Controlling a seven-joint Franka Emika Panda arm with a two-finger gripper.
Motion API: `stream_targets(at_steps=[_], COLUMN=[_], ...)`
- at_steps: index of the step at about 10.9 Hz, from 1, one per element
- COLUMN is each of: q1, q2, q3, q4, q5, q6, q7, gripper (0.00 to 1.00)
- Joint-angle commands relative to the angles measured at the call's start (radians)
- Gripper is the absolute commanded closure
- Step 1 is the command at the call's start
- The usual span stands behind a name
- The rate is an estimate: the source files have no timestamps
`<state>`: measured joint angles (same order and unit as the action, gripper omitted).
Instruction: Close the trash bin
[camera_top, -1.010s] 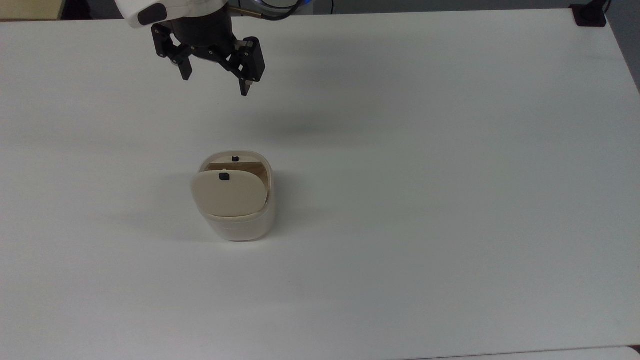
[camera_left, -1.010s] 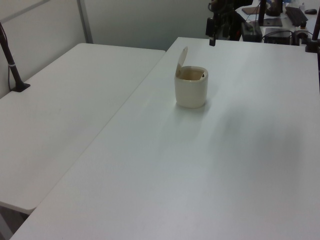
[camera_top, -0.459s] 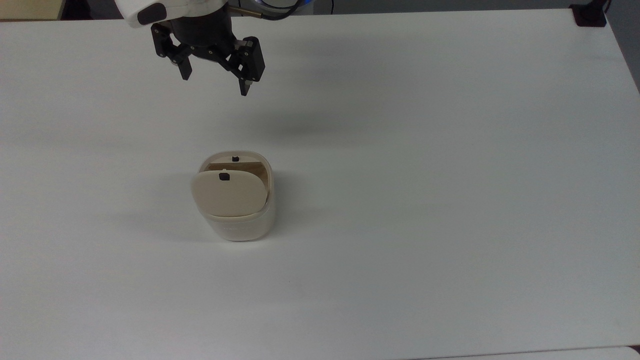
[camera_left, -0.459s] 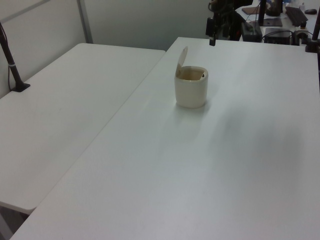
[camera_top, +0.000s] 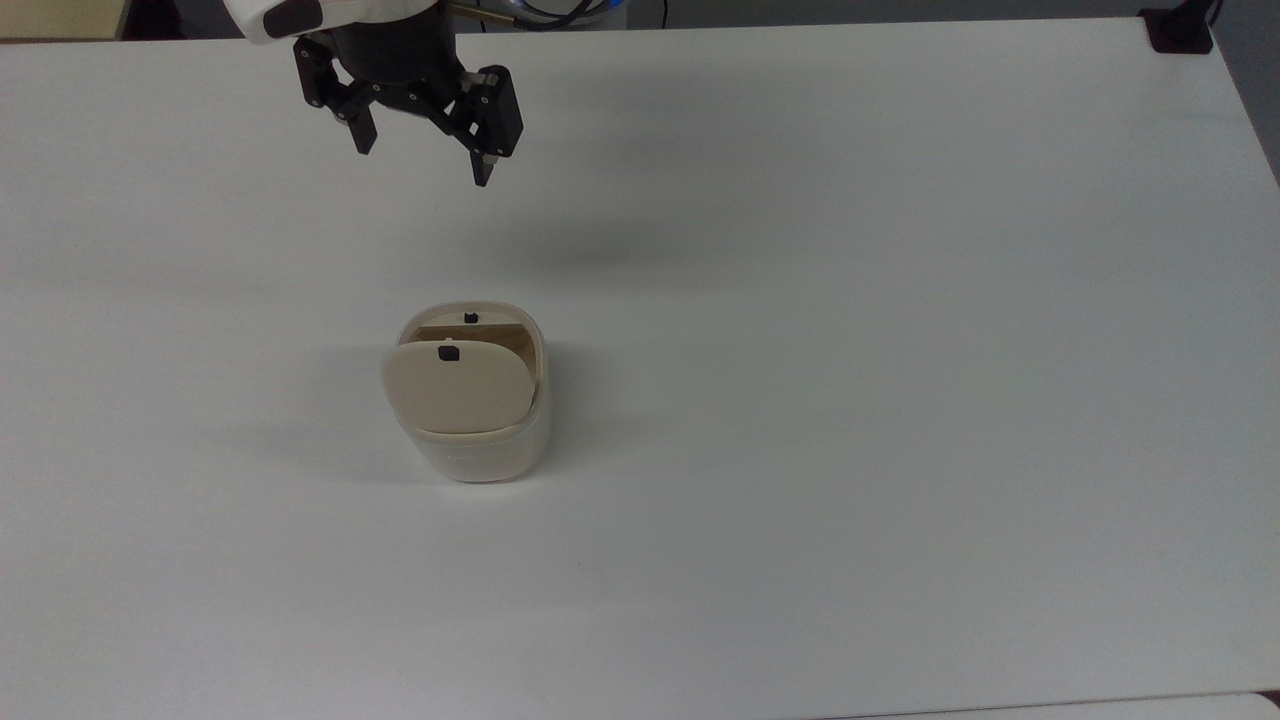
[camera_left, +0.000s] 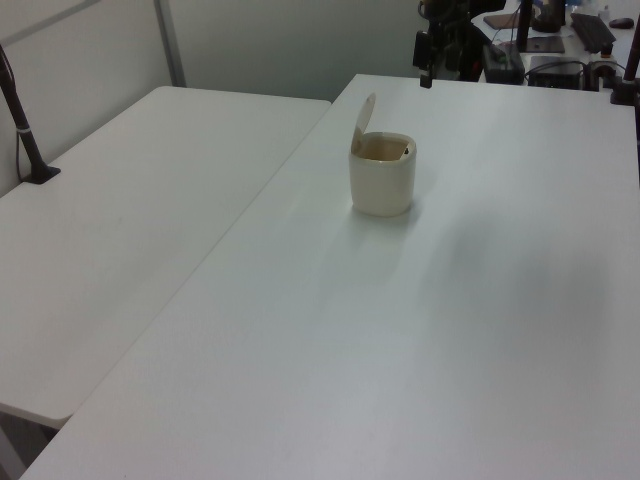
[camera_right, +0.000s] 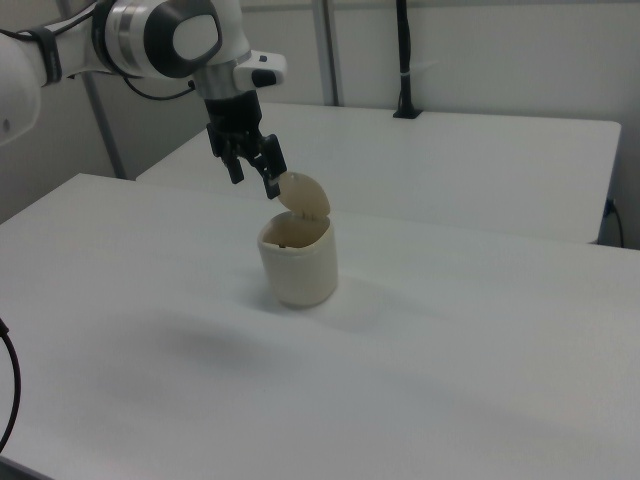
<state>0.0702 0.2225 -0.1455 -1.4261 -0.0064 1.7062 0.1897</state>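
Note:
The cream-white trash bin (camera_top: 485, 455) (camera_left: 382, 186) (camera_right: 298, 266) stands on the white table (camera_top: 850, 350) with its beige lid (camera_top: 455, 388) (camera_right: 304, 193) hinged up, open, a small black tab near the lid's top edge. The brownish inside (camera_top: 500, 335) shows behind the lid. My black gripper (camera_top: 420, 160) (camera_right: 254, 181) hangs in the air above the table, open and holding nothing, toward the top view's upper left of the bin. In the right view it sits just left of the raised lid, apart from it.
A second white table (camera_left: 130, 220) adjoins on the left view's left, with a black post clamp (camera_left: 30, 150) at its edge. A black clamp (camera_top: 1180, 30) sits at the table's corner in the top view's upper right. A black post (camera_right: 403, 60) stands on the far table.
My gripper has shifted slightly toward the top view's upper left, staying open. The bin and its lid have not moved.

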Motion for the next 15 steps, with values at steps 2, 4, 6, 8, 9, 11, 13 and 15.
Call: stream_targets(at_steps=[2, 4, 6, 8, 9, 11, 13, 15], q1=[0.007, 0.007, 0.007, 0.007, 0.007, 0.005, 0.007, 0.007], q2=[-0.025, -0.025, -0.025, -0.023, -0.022, -0.018, -0.015, -0.011], q3=[-0.006, -0.005, -0.005, -0.006, -0.005, -0.005, -0.005, -0.005], q4=[-0.02, -0.02, -0.02, -0.02, -0.02, -0.02, -0.022, -0.024], q5=[-0.01, -0.009, -0.007, -0.007, -0.007, -0.006, -0.006, -0.001], q6=[-0.004, 0.0, 0.001, 0.001, 0.003, 0.004, 0.006, 0.042], q7=[-0.003, -0.004, -0.004, -0.004, -0.004, -0.028, -0.042, -0.039], gripper=[0.0, 0.0, 0.0, 0.0, 0.0, 0.0, 0.15, 0.41])
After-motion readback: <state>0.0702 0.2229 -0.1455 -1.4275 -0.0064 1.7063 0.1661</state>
